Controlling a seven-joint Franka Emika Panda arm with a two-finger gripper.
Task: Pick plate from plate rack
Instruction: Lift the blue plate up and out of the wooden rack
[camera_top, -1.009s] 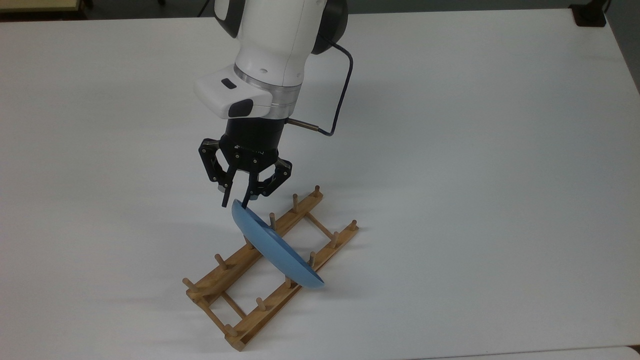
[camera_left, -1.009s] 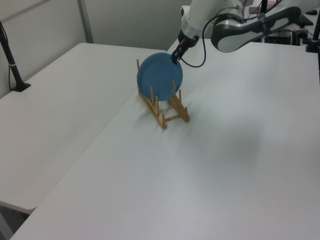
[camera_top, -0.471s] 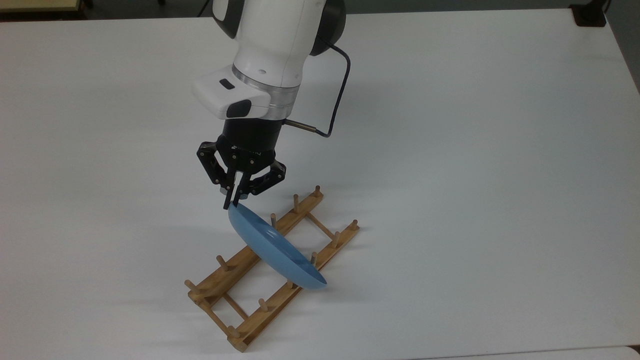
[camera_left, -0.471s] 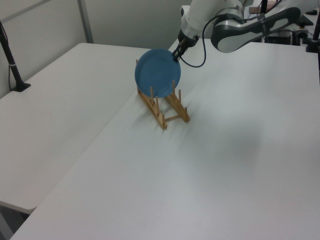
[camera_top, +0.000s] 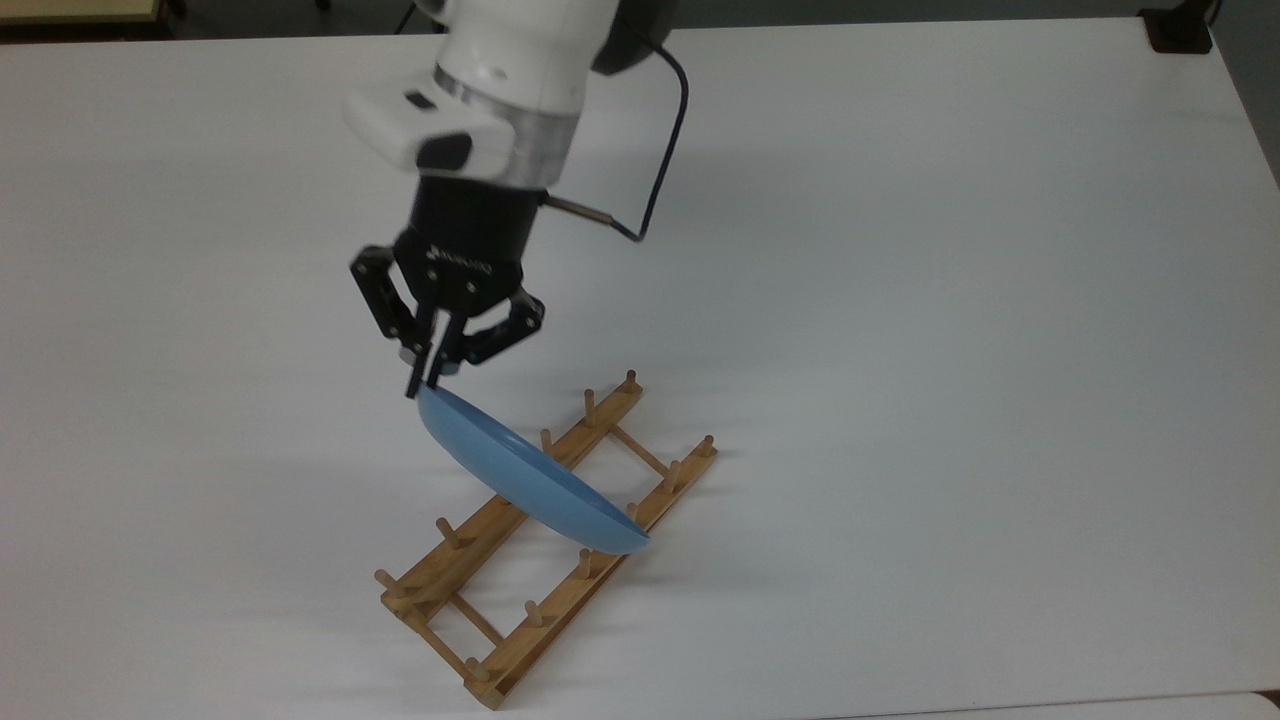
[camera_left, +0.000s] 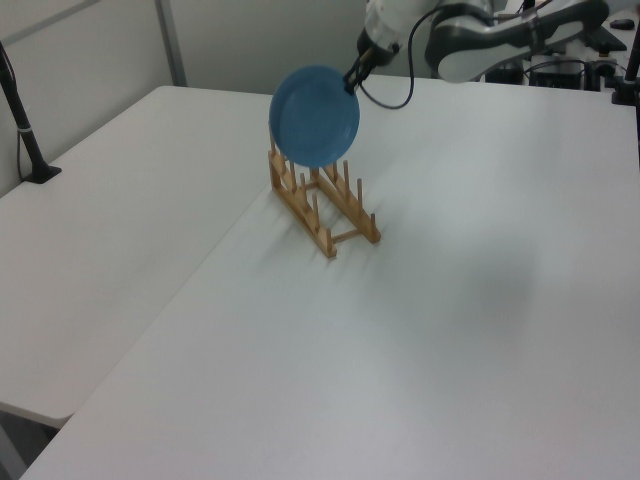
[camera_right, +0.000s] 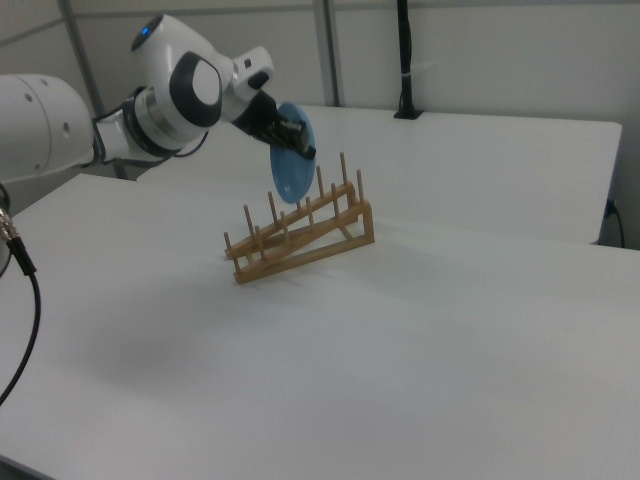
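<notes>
The light-blue plate (camera_top: 530, 478) hangs tilted over the middle of the wooden plate rack (camera_top: 447, 565). My gripper (camera_top: 420, 386) is shut on the plate's upper rim, at the top view's left end of the plate. In the left view the plate (camera_left: 315, 115) faces the camera with its lower edge about level with the peg tops of the rack (camera_left: 326, 236); the gripper (camera_left: 351, 84) pinches its upper right rim. In the right view the plate (camera_right: 290, 172) is seen at a slant above the rack (camera_right: 300, 245), held by the gripper (camera_right: 299, 138). I cannot tell whether plate and pegs touch.
The rack lies diagonally on a wide white table (camera_top: 950, 350), near its front edge in the top view. A black cable (camera_top: 662, 150) loops beside the wrist. A black post (camera_left: 28, 135) stands at the left view's far left and at the back in the right view.
The gripper closed on the plate's rim and has risen, moving toward the top view's left. The plate has come up from between the pegs, and the rack has shifted slightly.
</notes>
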